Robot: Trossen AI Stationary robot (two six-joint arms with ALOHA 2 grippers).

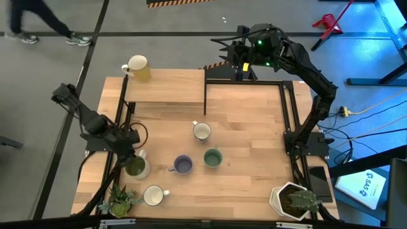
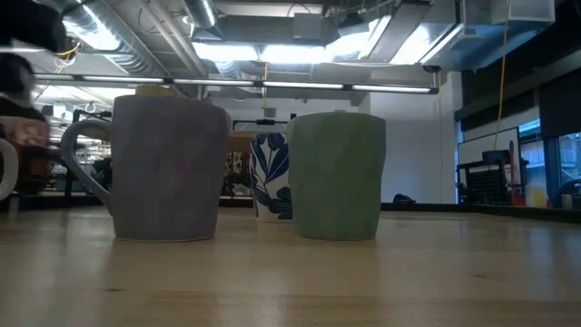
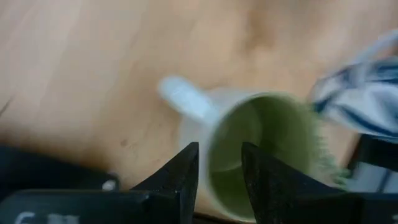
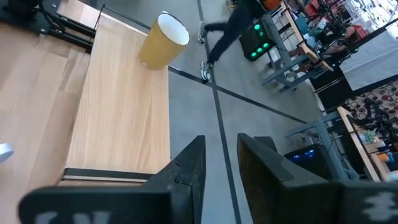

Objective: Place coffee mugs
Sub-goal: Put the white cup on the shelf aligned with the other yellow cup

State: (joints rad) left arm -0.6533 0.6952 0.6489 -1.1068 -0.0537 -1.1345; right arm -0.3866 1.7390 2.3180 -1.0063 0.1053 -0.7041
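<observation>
Hovering over the near-left part of the pale wooden counter [image 1: 248,127], the left tool [image 1: 131,154] sits just above the olive green ceramic mug [image 1: 136,166]. In the left wrist view its two dark fingers [image 3: 184,171] stand a little apart, one either side of the mug's rim [image 3: 261,149]; whether they actually touch the rim I cannot tell, the view being smeared. The mug's pale handle [image 3: 183,99] points away from the tool.

Other mugs on the counter:
- white ceramic mug [image 1: 154,194], near edge, beside a small green plant [image 1: 121,200]
- purple-blue ceramic mug [image 1: 182,165], centre
- sage green ceramic mug [image 1: 212,158], just beside the purple-blue one
- cream ceramic mug [image 1: 201,131], behind those two
- pale yellow ceramic mug [image 1: 138,67], on the raised wooden shelf [image 1: 165,89] at the far left

White hexagonal plant pot [image 1: 289,202] at the near-right corner.

Right tool [image 1: 222,49] is parked beyond the far edge, nothing between its fingers [image 4: 186,168], which stand slightly apart. A person [image 4: 233,28] walks on the floor beyond.
</observation>
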